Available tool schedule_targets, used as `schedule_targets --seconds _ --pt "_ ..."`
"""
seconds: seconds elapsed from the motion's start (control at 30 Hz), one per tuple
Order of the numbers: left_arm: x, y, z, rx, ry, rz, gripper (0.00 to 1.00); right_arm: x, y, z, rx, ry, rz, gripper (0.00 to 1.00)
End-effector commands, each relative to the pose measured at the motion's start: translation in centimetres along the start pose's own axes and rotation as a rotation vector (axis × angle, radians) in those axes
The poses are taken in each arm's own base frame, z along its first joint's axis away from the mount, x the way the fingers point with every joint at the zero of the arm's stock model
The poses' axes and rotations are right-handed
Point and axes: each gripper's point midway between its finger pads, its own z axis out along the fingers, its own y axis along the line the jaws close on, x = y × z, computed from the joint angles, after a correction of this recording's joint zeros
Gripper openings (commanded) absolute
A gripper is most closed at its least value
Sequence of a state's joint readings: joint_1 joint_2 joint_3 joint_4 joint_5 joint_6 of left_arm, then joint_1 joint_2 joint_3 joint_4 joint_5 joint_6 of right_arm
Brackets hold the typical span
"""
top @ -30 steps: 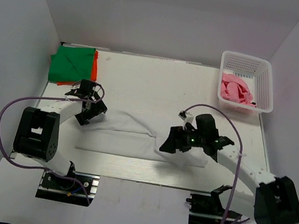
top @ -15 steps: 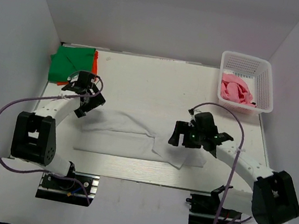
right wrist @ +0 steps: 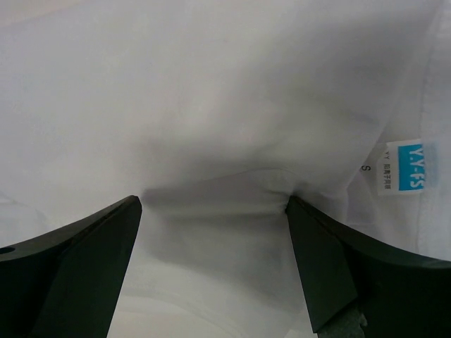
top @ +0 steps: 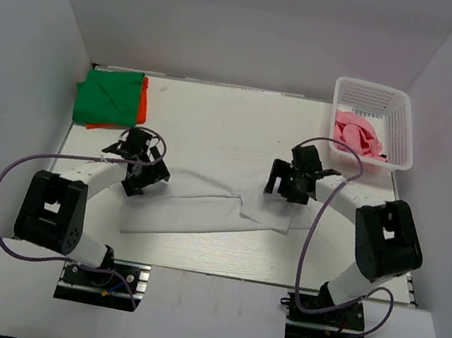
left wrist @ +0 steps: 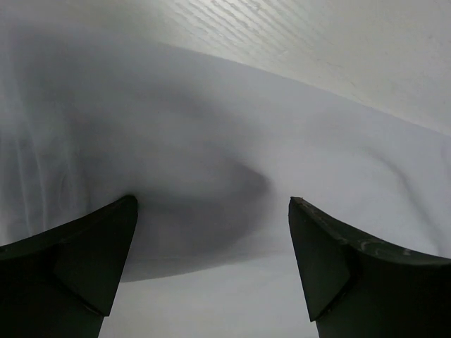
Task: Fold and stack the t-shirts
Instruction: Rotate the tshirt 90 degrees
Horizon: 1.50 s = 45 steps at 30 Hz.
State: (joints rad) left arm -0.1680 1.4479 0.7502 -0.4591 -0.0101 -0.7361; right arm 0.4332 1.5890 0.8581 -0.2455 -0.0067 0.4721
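A white t-shirt (top: pixel 201 213) lies as a long, partly folded strip across the middle of the table, its right end skewed toward the far side. It fills the left wrist view (left wrist: pixel 232 127) and the right wrist view (right wrist: pixel 211 91), where its size label (right wrist: pixel 407 166) shows. My left gripper (top: pixel 139 179) (left wrist: pixel 211 201) is open over the shirt's left end. My right gripper (top: pixel 286 183) (right wrist: pixel 213 198) is open, its fingers down on a rumpled fold at the right end. A folded green t-shirt (top: pixel 109 97) lies on an orange one (top: pixel 144 102) at the far left. A pink t-shirt (top: pixel 357 136) sits crumpled in the basket.
The white lattice basket (top: pixel 378 89) stands at the far right corner. White walls close in the table on the left, back and right. Both arms' purple cables loop above the table near the front edge.
My right gripper has swung from the shirt's near right part toward the far side, and the shirt's right end has shifted that way and bunched. My left gripper has moved slightly at the left end.
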Motion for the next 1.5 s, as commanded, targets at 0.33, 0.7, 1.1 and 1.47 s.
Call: schedule_targets --seconds 0.33,0.7,1.1,1.47 --pt "10.6 2.7 -2.2 -0.183 0.223 0.119 1.0 -13.7 -0.3 9.6 0.112 -0.031 -0.069 0.9" --pt "19.4 -2.0 -2.2 -0.087 0.297 0.31 1.0 -20.1 9.6 14.8 -0.311 -0.079 -0.316 0.9" --pt "25.1 -10.4 0.4 0.007 0.28 0.456 1.0 -19.8 13.7 16.6 -0.358 -0.13 -0.372 0.9" --pt "23.9 -12.7 -3.5 0.056 0.158 0.436 1.0 -25.4 15.1 13.1 -0.331 -0.317 -0.347 0.9"
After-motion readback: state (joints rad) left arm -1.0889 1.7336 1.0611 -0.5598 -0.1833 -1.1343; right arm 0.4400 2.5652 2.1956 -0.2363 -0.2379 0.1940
